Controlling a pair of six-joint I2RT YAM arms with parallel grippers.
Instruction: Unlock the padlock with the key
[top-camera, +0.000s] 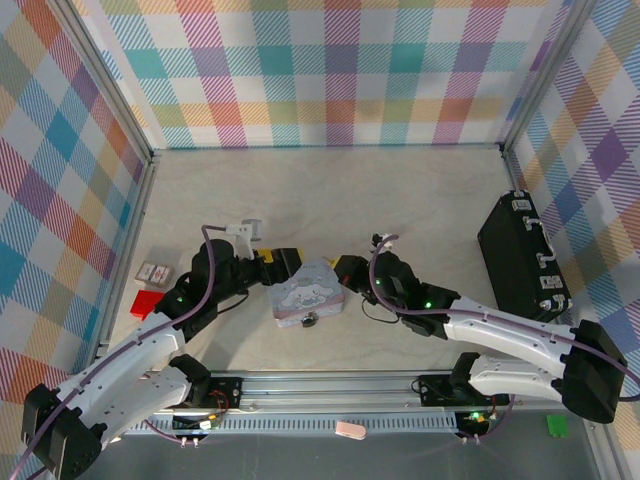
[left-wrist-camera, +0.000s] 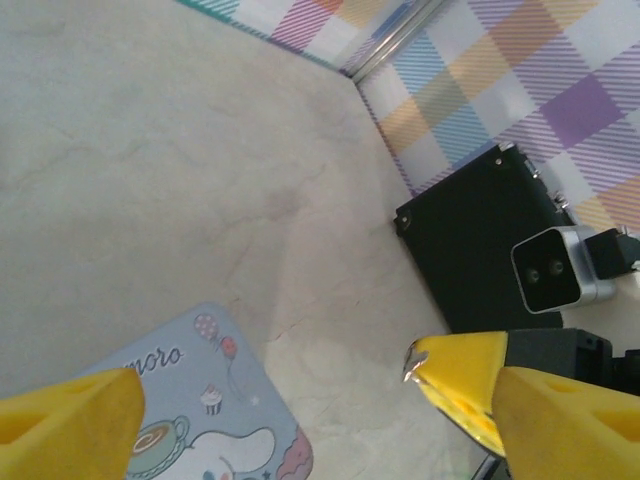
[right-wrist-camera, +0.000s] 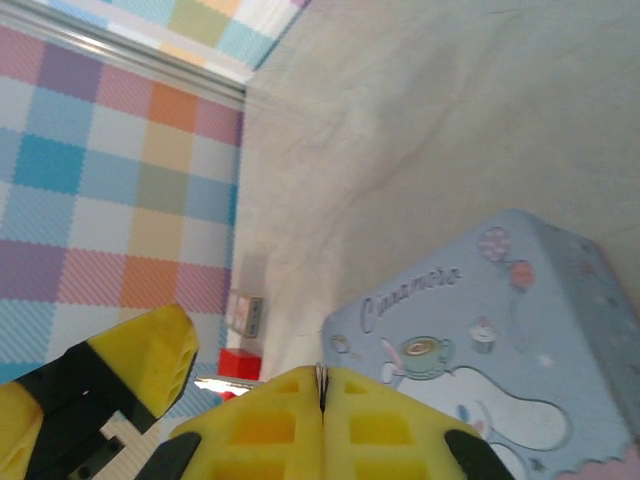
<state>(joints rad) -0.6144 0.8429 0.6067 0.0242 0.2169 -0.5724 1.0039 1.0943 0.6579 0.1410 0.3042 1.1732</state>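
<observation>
The pastel tin (top-camera: 305, 290) lies between the two grippers, and the tiny dark padlock (top-camera: 311, 320) with its silvery loop sits at the tin's near edge. My right gripper (top-camera: 343, 268) (right-wrist-camera: 321, 385) is at the tin's right corner, with its yellow fingers pressed together on the key (right-wrist-camera: 321, 376), of which a thin silvery edge shows. In the left wrist view the key (left-wrist-camera: 414, 363) pokes out of the right gripper's tip. My left gripper (top-camera: 283, 262) (left-wrist-camera: 315, 400) hangs open over the tin's far left corner (left-wrist-camera: 210, 420), holding nothing.
A black case (top-camera: 525, 250) (left-wrist-camera: 480, 240) lies by the right wall. A red box (top-camera: 147, 303) (right-wrist-camera: 240, 362) and a small card box (top-camera: 153, 272) (right-wrist-camera: 245, 312) sit by the left wall. Checked walls enclose the table on three sides.
</observation>
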